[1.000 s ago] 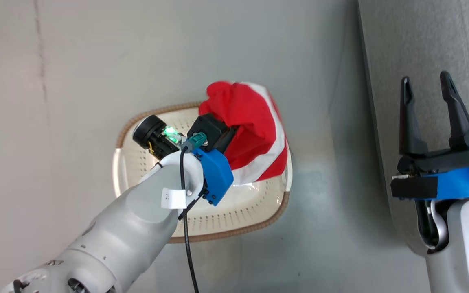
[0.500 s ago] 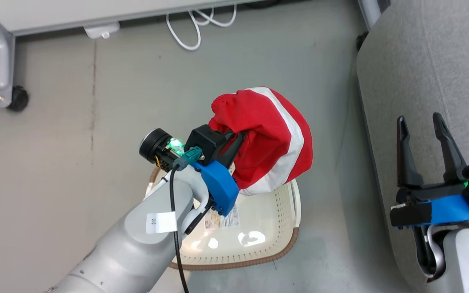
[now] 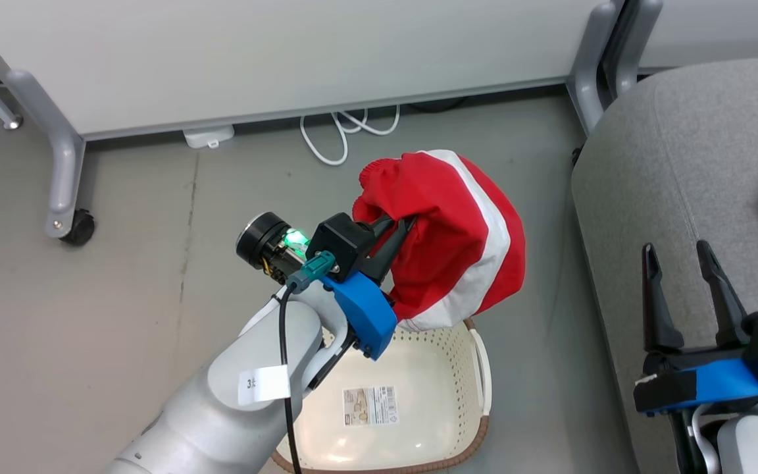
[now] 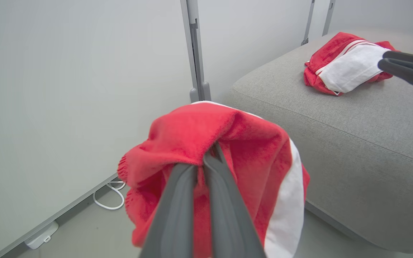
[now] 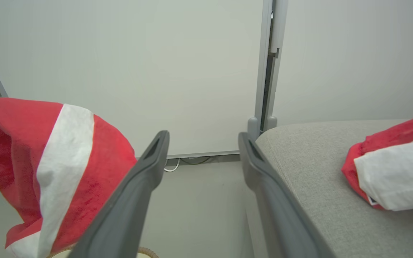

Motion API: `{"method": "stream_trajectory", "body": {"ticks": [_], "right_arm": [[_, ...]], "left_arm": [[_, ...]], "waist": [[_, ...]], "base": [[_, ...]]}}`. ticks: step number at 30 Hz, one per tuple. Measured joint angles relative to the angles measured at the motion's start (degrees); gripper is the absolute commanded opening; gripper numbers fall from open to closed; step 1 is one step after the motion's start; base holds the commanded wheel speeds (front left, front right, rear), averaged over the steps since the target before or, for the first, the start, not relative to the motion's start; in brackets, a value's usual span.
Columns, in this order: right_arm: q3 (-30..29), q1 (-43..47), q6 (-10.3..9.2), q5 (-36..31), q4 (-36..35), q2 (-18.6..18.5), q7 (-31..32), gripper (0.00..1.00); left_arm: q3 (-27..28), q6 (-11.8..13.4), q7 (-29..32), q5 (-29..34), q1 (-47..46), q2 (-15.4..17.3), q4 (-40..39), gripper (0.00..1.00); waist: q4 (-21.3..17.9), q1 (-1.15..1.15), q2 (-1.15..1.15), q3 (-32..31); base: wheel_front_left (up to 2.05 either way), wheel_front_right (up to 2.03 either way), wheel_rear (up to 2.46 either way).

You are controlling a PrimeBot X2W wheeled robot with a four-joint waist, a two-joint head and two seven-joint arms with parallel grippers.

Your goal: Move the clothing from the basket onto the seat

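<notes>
Grey floor, basket emptied: your left claw, clamped on the red garment, has raised it clear; seat right, right claw spread wide.

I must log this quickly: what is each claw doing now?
Left claw: closed on a garment.
Right claw: open, holding nothing.

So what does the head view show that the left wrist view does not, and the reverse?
Head view: the basket, its visible floor free of clothing, and a castor wheel. Left wrist view: the other garment nearly whole on the seat; the head view cuts it off. Both: the left tool shut on the red-and-white garment, the seat, a white cable.
</notes>
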Motion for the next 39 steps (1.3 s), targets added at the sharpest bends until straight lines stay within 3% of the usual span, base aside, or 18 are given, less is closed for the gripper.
{"method": "stream_trajectory", "body": {"ticks": [13,26,39], "right_arm": [[-0.4,4.2,0.0,0.1,0.9,0.5,0.0,1.0],[0.8,4.9,0.0,0.2,0.3,0.7,0.0,1.0],[12.1,-0.8,0.0,-0.5,-1.6,-2.8,0.0,1.0]], "left_arm": [[1.5,0.0,0.0,0.3,0.6,0.0,-3.1,0.0],[1.3,0.0,0.0,-0.2,0.9,0.4,-3.7,0.0],[1.0,0.0,0.0,-0.5,1.1,0.4,-4.1,0.0]], "waist": [[0.7,0.0,0.0,-5.7],[0.8,0.01,0.0,-7.4],[1.2,0.01,0.0,-6.7]], "base": [[0.0,0.0,0.0],[0.0,0.0,0.0],[0.0,0.0,0.0]]}}
